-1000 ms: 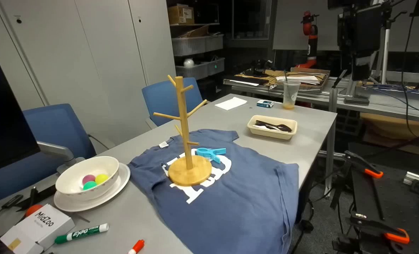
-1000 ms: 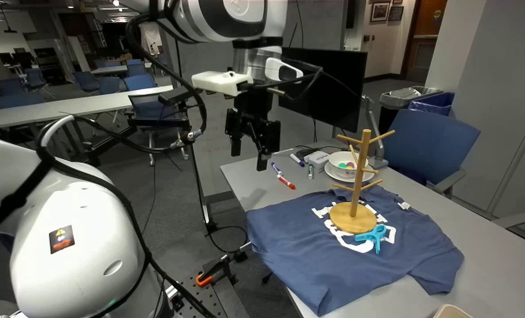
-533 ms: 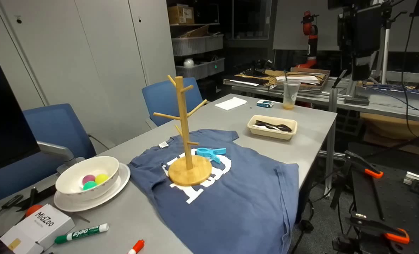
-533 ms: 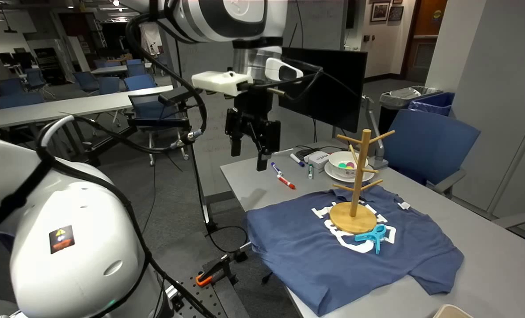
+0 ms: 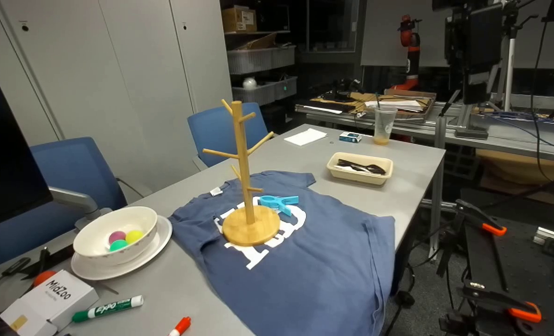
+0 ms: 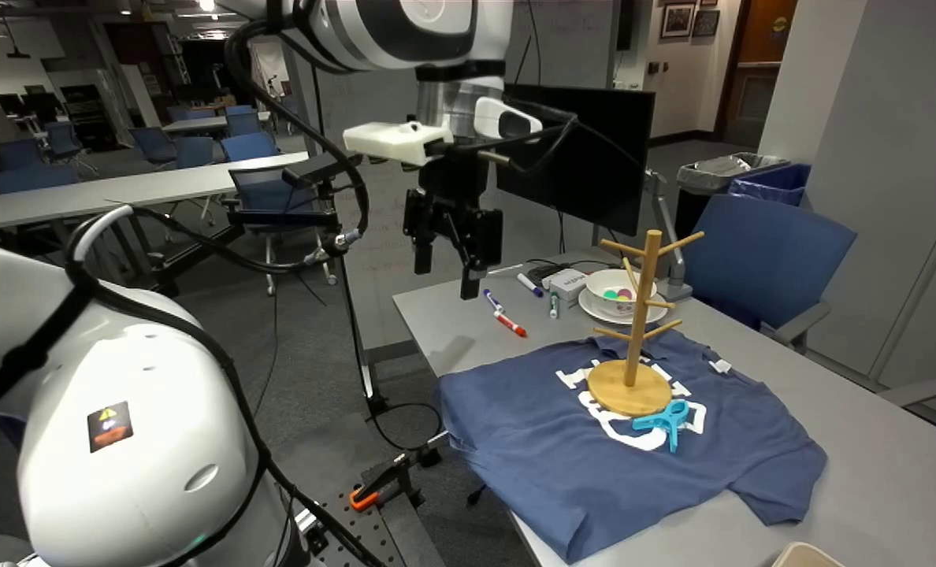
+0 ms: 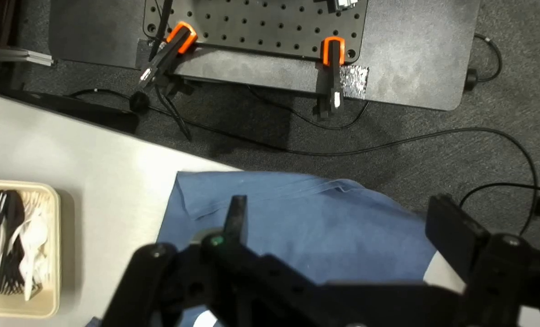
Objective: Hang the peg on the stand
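The teal-blue peg [image 5: 279,203] [image 6: 663,422] lies on the shirt in both exterior views, right beside the stand's round base. The wooden stand [image 5: 243,154] [image 6: 639,323] is upright on the same shirt, its short branches bare. My gripper [image 6: 447,277] hangs in the air near the table's corner, well apart from the peg and higher than it. In the wrist view the gripper [image 7: 339,211] has its fingers spread wide, with nothing between them but the view of the shirt far below. Neither peg nor stand appears in the wrist view.
The blue shirt [image 5: 323,252] is spread over the table. A bowl [image 5: 118,235] with balls sits on a plate, near a white box [image 5: 55,298] and markers [image 6: 510,324]. A tray [image 5: 360,169] holds cutlery. A monitor [image 6: 578,157] stands behind the gripper.
My gripper has risen slightly and shifted a touch to the side in the last half second, still spread wide. The peg and the stand have not moved.
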### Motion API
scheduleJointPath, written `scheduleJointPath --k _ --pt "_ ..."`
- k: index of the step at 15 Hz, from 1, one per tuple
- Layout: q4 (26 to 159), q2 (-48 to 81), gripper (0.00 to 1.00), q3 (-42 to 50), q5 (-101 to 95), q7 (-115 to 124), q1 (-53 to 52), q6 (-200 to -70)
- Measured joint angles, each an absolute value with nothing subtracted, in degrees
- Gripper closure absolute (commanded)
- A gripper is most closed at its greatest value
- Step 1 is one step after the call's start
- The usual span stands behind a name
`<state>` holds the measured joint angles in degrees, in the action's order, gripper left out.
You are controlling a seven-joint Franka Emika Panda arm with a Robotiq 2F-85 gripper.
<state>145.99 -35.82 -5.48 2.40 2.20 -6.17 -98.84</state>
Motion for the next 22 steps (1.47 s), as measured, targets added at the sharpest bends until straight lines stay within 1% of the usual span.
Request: scheduleJointPath --k 6,9,18,22 --pt "126.46 -27.08 0.0 -4.89 1.73 2.23 -5.72 -99.67" --pt "120.46 -21.54 0.0 -4.95 0.97 3.53 -4.82 -100.02" --pt "120.13 -19.34 0.0 -4.87 0.65 4.04 -4.65 -100.83" --pt "125.45 -17.9 0.0 -3.13 0.42 4.22 -2.99 -108.18"
